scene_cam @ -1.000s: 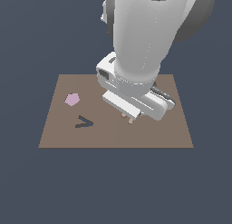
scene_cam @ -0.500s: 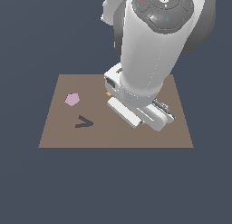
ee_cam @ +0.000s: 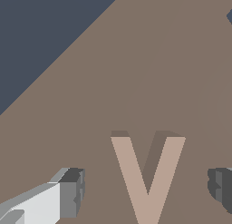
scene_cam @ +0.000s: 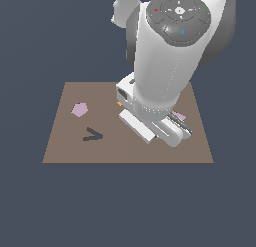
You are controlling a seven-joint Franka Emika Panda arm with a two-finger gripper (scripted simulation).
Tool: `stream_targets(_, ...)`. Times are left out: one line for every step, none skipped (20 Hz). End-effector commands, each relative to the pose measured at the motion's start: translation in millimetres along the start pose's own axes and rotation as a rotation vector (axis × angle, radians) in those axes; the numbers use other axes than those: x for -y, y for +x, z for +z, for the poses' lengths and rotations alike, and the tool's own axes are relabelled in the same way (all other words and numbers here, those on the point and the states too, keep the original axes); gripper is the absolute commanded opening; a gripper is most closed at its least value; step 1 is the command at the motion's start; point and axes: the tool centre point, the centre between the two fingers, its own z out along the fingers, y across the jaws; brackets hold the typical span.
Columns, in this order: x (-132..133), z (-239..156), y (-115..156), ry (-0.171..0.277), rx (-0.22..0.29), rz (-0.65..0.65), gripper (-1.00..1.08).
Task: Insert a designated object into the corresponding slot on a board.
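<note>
straddling tan v piece (ee_cam: pixel 147 177), fingers (ee_cam: pixel 70 193) apart

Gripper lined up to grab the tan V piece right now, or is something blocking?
Probably yes. In the wrist view the tan V piece lies flat on the board between the open fingers, nothing between them. The gripper only needs to close.

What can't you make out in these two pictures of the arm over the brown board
- Tan V piece: hidden in the exterior view behind the arm; its tip is cut off by the wrist view's edge.
- Gripper: fingers partly cut off by the wrist view's edges.
- V slot: mostly outside the wrist view.
- Pink shape: mostly hidden by the arm in the exterior view.
</note>
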Motion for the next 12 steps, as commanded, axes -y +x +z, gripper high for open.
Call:
stream_targets(-0.4, 8.5, -0.1, -0.001, 0.001, 0.002, 1.0)
stream_targets(-0.4, 11.3, 0.0, -0.001, 0.001, 0.002, 1.0)
stream_targets(-0.4, 13.3, 0.1, -0.001, 0.001, 0.003, 1.0)
stream_targets(-0.3, 14.6, -0.1, -0.001, 0.001, 0.003, 1.0)
stream_targets(-0.3, 15.0, -0.1, -0.001, 0.001, 0.003, 1.0)
stream_targets(-0.3, 15.0, -0.1, -0.001, 0.001, 0.003, -1.0)
stream_targets(-0.3, 15.0, -0.1, -0.001, 0.001, 0.003, -1.0)
stream_targets(-0.3, 15.0, -0.1, -0.001, 0.001, 0.003, -1.0)
stream_targets(-0.3, 15.0, -0.1, -0.001, 0.001, 0.003, -1.0)
stream_targets(-0.3, 15.0, -0.1, -0.001, 0.001, 0.003, -1.0)
stream_targets(-0.3, 15.0, -0.1, -0.001, 0.001, 0.003, -1.0)
stream_targets(-0.3, 15.0, -0.1, -0.001, 0.001, 0.003, -1.0)
